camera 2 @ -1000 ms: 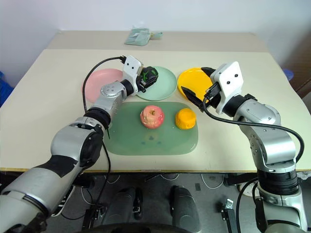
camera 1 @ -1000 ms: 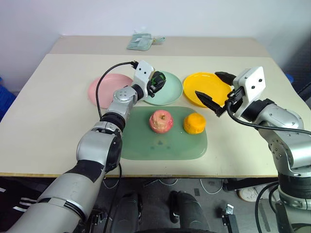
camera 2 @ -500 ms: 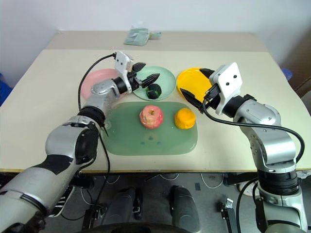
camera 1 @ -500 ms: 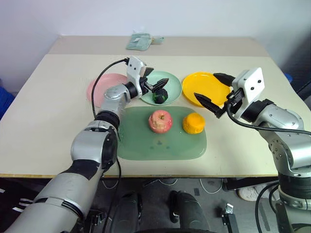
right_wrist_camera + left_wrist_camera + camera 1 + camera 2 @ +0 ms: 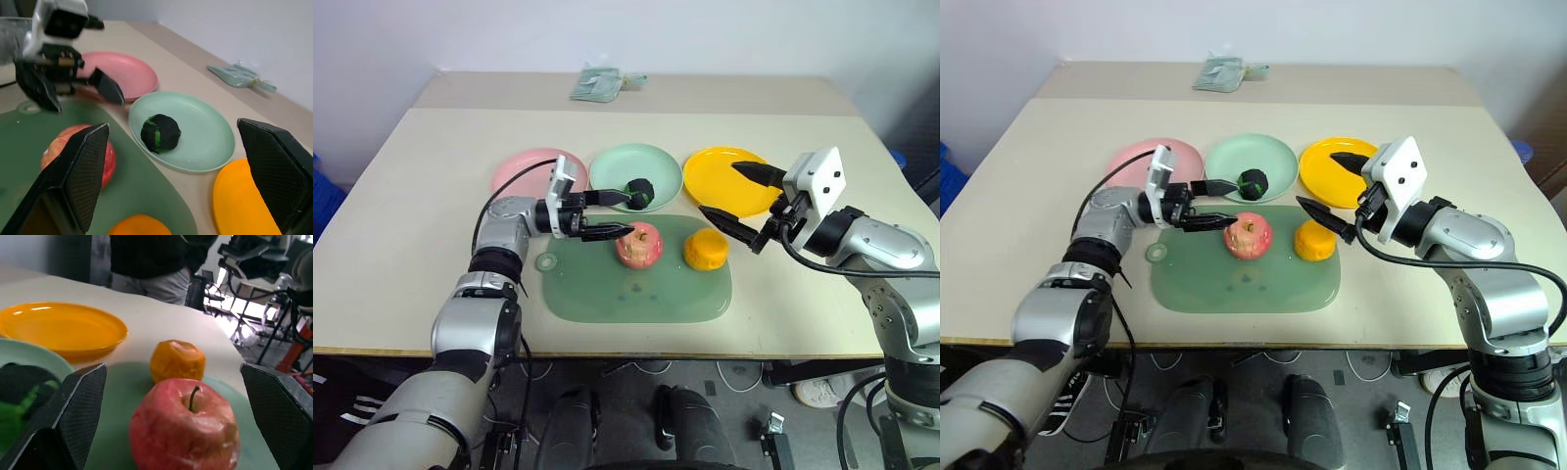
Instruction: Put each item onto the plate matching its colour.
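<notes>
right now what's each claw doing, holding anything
Left claw: open, holding nothing, by the apple.
Right claw: open, holding nothing, above the yellow plate.

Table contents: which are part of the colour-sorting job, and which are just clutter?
Job:
green ball, on the green plate
apple and orange fruit, both on the green mat
pink plate, bare
yellow plate, bare

Lying about:
green mat under the two fruits
small packet at the table's far edge

Bright even light (soft shadows)
</notes>
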Controlling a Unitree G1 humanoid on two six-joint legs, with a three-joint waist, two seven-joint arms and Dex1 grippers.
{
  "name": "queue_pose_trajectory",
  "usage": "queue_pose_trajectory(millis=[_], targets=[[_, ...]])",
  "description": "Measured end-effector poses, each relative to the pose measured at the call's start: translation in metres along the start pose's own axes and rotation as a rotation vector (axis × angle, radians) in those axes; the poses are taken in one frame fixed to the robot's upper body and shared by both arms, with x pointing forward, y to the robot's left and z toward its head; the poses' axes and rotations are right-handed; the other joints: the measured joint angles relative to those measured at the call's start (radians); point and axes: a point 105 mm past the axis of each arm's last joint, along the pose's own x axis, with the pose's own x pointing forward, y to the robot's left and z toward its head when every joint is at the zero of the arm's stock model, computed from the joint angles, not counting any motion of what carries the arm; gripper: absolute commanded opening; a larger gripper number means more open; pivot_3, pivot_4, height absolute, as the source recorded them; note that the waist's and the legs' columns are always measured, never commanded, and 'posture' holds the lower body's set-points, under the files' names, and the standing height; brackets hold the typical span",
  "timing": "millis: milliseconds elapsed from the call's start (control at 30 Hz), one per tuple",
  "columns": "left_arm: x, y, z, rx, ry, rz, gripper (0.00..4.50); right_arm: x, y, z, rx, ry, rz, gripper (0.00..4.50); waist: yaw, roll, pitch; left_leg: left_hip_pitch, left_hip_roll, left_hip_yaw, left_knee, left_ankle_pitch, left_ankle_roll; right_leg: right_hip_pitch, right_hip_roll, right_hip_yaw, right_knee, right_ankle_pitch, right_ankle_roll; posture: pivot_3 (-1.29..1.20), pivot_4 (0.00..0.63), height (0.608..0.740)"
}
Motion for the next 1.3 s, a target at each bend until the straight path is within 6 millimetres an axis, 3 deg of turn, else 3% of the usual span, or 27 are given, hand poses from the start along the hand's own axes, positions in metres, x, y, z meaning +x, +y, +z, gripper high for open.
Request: queue_pose_trajectory(millis=[167,333,500,767,867,1033,1200,1300], targets=[[0.015,-0.005,0.003,0.048,0.016,-0.039,4.45,0.000,0.000,0.000,-0.001,0.001,0.001,4.30,-0.002,0.000,0.000,0.000,0.000,0.000,0.000,0.000,0.000,0.000,0.000,0.000,0.000,0.000,0.000,0.00,0.150,0.740],[0.017,-0.013,-0.021,0.076,0.116,-0.070,4.45,-0.002,-0.001,-0.001,-0.004,0.012,-0.005,4.30,-0.002,0.000,0.000,0.000,0.000,0.000,0.000,0.000,0.000,0.000,0.000,0.000,0.000,0.000,0.000,0.00,0.150,0.740],[0.018,-0.011,-0.029,0.128,0.191,-0.055,2.98,-0.003,0.000,-0.002,-0.006,0.013,-0.005,4.30,0.000,0.000,0.000,0.000,0.000,0.000,0.000,0.000,0.000,0.000,0.000,0.000,0.000,0.000,0.000,0.00,0.150,0.740],[0.010,0.007,-0.013,0.063,0.078,0.097,2.98,-0.004,-0.001,-0.001,-0.006,0.011,-0.015,4.30,-0.003,0.000,0.000,0.000,0.000,-0.001,0.000,0.000,0.000,0.000,0.000,0.000,0.000,0.000,0.000,0.00,0.150,0.740],[-0.010,0.029,0.008,0.089,0.020,0.279,2.98,-0.004,-0.003,-0.001,-0.012,0.011,-0.026,4.30,-0.005,0.000,0.000,0.000,0.000,-0.001,0.000,0.000,0.000,0.000,0.000,0.000,0.000,0.000,0.000,0.00,0.150,0.740],[-0.065,0.064,0.041,0.094,-0.093,0.646,2.98,-0.002,-0.021,0.000,-0.041,0.008,-0.123,4.30,-0.004,0.000,0.000,0.001,0.000,0.000,0.000,0.000,0.000,0.000,0.000,0.000,0.001,0.000,0.000,0.00,0.150,0.740],[-0.122,0.086,0.044,0.101,-0.103,1.030,2.98,0.004,-0.009,0.006,0.017,-0.056,-0.050,4.30,-0.001,0.000,0.000,0.000,0.000,0.000,0.000,0.000,0.000,0.000,0.000,0.000,0.001,0.000,0.001,0.00,0.150,0.740],[-0.134,0.090,0.039,0.094,-0.096,1.132,2.98,0.012,0.009,0.017,0.041,-0.122,0.032,4.30,-0.001,0.000,0.000,0.000,0.000,0.000,0.000,0.000,0.000,0.000,0.000,0.000,0.001,0.000,0.001,0.00,0.150,0.740]])
